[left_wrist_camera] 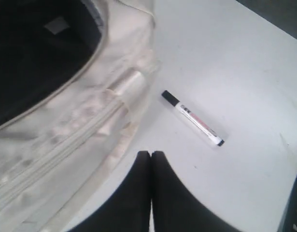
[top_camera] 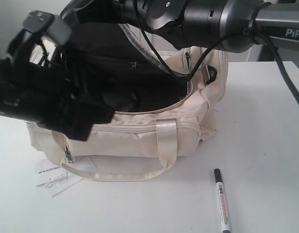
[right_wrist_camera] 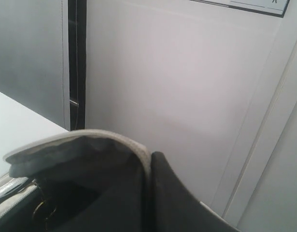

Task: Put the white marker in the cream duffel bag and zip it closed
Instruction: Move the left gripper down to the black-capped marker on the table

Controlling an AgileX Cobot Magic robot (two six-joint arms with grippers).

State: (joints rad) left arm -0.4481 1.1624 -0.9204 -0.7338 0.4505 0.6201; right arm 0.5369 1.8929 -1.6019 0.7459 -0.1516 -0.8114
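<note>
Pinching bag [right_wrist_camera: 80,140] rim, R hand [right_wrist_camera: 150,169]; L wrist cam alone shows L hand [left_wrist_camera: 151,157] shut.

So the marker [top_camera: 222,201] was just lying flat on the table [top_camera: 266,121], out in front of the bag [top_camera: 139,138] near its right end, close by but not touching it. Slim white thing, black cap on the end nearer the bag, red-and-black label along the barrel, dark tip at the far end. The bag was cream fabric with shiny satin straps, sitting upright, top zip wide open with the dark lining showing and one edge of the opening lifted up. Its front zip looked closed.
</note>
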